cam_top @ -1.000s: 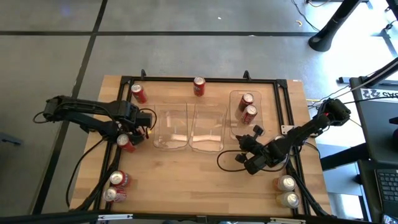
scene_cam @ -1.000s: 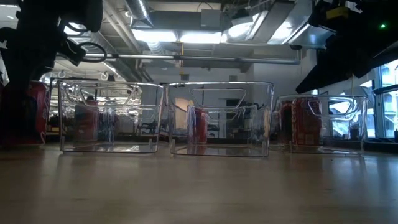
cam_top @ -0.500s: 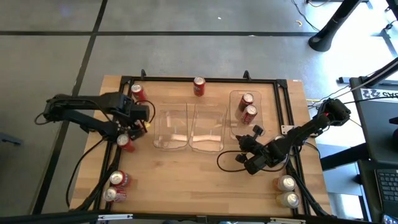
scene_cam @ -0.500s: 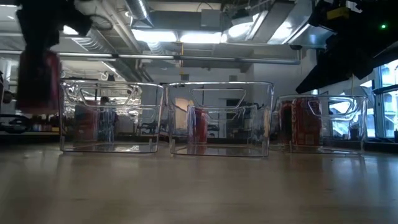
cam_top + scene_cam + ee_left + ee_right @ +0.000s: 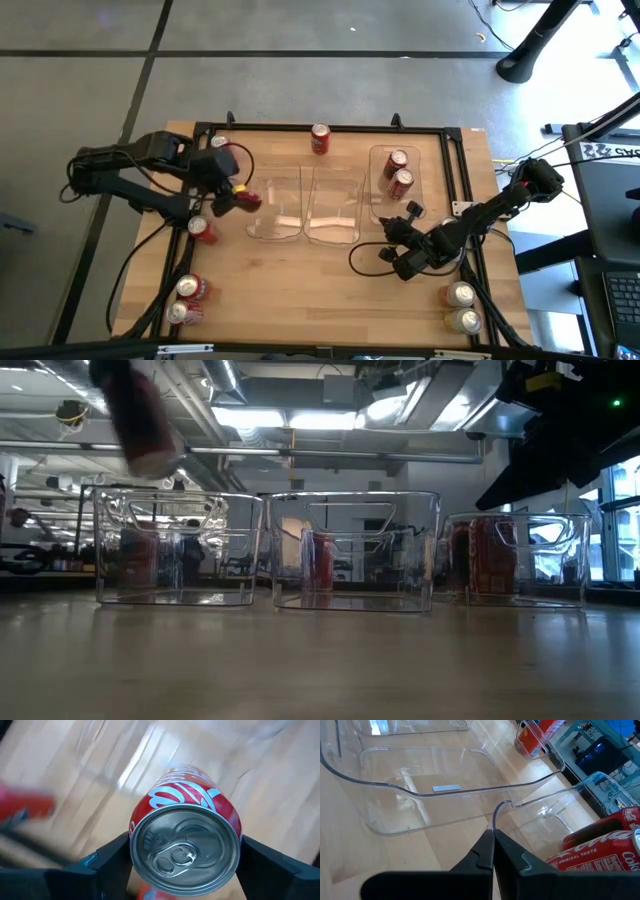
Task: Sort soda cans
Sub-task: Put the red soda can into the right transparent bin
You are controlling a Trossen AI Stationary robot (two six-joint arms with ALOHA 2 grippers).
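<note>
My left gripper (image 5: 236, 197) is shut on a red soda can (image 5: 186, 840) and holds it in the air by the left clear bin's (image 5: 275, 210) left wall; the low view shows that can (image 5: 140, 410) high above the bin. Another red can (image 5: 202, 230) stands on the table below the arm. Two red cans (image 5: 398, 175) stand in the right bin. One red can (image 5: 320, 138) stands at the far edge, two (image 5: 186, 300) near left, and two pale cans (image 5: 462, 306) near right. My right gripper (image 5: 493, 842) is shut, with nothing in it, near the right bin. My left gripper pinches the red can between its two fingers (image 5: 111, 865), one on each side of the can's wall just below the silver top (image 5: 150, 820). The fingers come from above, slanting down. The can is lifted clear of the table and hangs tilted, its bottom toward the left bin.
Three clear bins stand in a row across the middle of the wooden table. A black frame (image 5: 330, 127) runs around the table's edges, with cables along it. One more can (image 5: 220, 143) shows partly behind the left arm.
My left gripper has risen with the red can and swung toward the left bin. The can, which stood on the table a second ago, is now lifted clear, well above the bin's rim, and has tipped from upright to tilted.
</note>
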